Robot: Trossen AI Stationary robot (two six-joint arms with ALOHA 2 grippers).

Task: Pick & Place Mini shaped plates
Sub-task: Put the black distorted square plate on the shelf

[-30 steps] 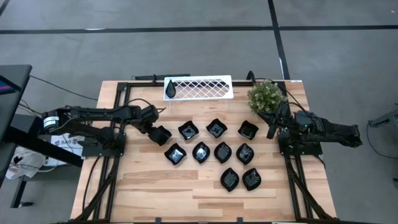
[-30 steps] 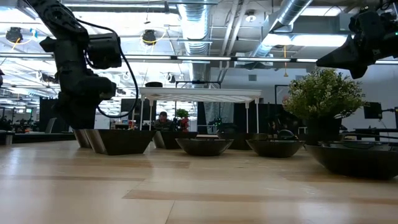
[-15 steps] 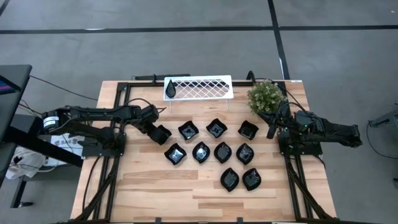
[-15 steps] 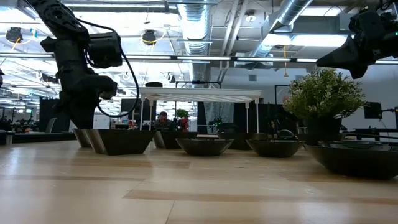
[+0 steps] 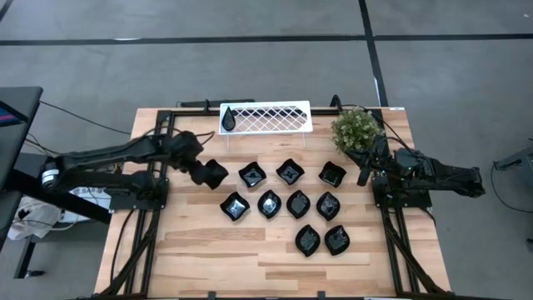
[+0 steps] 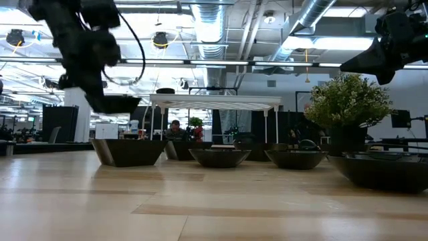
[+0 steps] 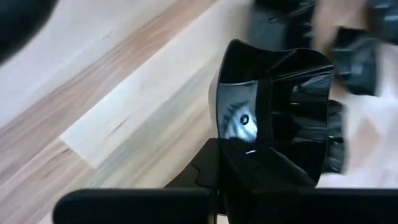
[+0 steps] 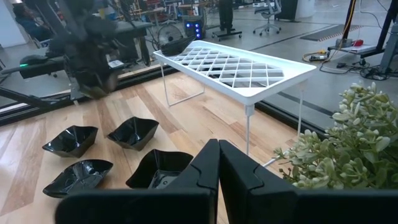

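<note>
My left gripper (image 5: 206, 172) is shut on one glossy black mini plate (image 5: 214, 174), held above the table's left middle; it also shows in the low view (image 6: 115, 104) and the left wrist view (image 7: 273, 106). Several more black plates (image 5: 289, 172) rest on their bases in rows on the wood. One teardrop plate (image 5: 227, 119) lies on the white lattice rack (image 5: 271, 117). My right gripper (image 5: 364, 172) is shut and empty, raised beside the green plant (image 5: 356, 129). My left gripper holds the plate by its rim (image 7: 227, 146) on the side toward the table's left, coming slanting down from the left. The fingers themselves hide whether one is inside the dish. The plate is lifted clear of the table, about level (image 6: 120, 102).
The rack stands on thin legs at the far edge (image 8: 236, 68). The plant sits at the far right, close to my right gripper (image 8: 217, 152). Bare wood lies along the near edge and the left (image 5: 191, 242). Black frame rails (image 5: 158, 167) run along both sides.
My left gripper has risen with the black plate. The plate stood on the table beside the others and now hangs clear above it. The gripper has also shifted a little toward the far edge.
</note>
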